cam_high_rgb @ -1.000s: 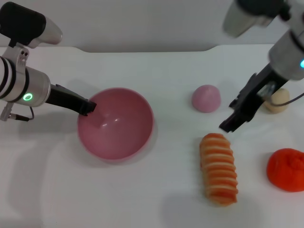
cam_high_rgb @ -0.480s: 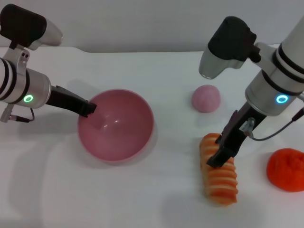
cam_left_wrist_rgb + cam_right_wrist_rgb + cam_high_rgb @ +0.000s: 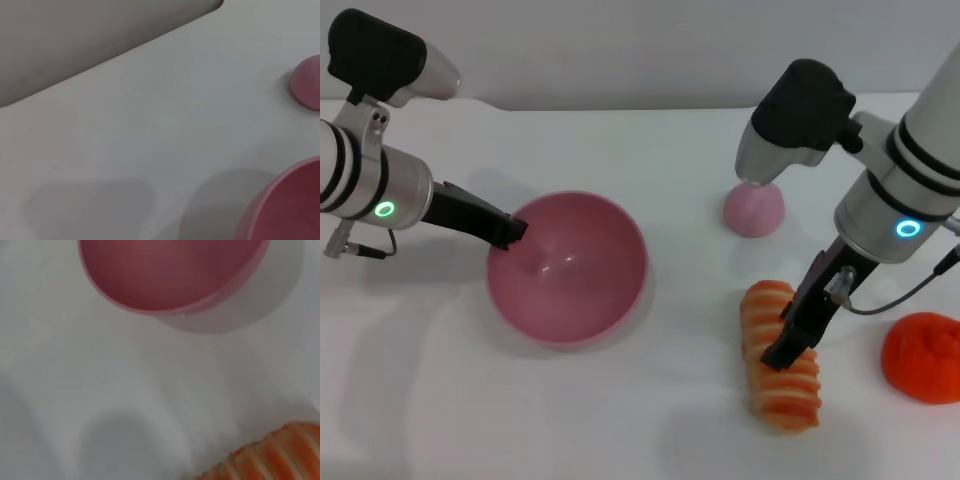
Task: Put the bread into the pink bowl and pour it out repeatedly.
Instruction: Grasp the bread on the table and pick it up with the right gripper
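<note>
The left gripper (image 3: 508, 232) clamps the pink bowl (image 3: 567, 268)'s nine-o'clock rim while the right gripper (image 3: 788, 348), aperture unclear, is above the bread (image 3: 779, 357).

The pink bowl (image 3: 567, 268) looks like smooth, glossy plastic, with small bright highlights on its inner wall. The bread (image 3: 779, 354) has a ridged, matt top in orange and cream stripes. The tabletop (image 3: 650, 420) is a smooth white surface with a faint sheen. The red-orange lump (image 3: 922, 356) near the tabletop's right edge looks rough and matt.
</note>
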Controlling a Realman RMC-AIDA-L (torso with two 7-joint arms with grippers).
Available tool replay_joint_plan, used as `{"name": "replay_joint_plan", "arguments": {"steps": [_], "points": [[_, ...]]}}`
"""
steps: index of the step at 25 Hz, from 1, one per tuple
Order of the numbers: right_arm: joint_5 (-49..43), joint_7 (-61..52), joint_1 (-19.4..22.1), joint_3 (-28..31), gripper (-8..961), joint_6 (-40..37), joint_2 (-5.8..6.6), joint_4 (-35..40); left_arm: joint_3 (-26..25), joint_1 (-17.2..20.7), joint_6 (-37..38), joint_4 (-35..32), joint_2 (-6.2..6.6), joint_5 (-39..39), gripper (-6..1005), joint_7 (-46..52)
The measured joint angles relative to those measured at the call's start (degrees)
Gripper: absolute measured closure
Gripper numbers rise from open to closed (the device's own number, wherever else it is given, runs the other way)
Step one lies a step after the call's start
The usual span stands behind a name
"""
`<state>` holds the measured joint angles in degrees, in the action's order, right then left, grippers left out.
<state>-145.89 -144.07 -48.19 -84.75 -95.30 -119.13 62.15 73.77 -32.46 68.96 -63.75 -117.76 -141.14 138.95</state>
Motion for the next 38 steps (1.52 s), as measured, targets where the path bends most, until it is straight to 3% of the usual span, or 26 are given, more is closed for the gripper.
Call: {"name": "replay_joint_plan", "arguments": {"steps": [38], "points": [[1.96,-0.63,0.0,-3.26,448,8.01,-0.04,-10.84,2.09,0.57,0.25,0.11,0.0,0.16,954,0.02]]}}
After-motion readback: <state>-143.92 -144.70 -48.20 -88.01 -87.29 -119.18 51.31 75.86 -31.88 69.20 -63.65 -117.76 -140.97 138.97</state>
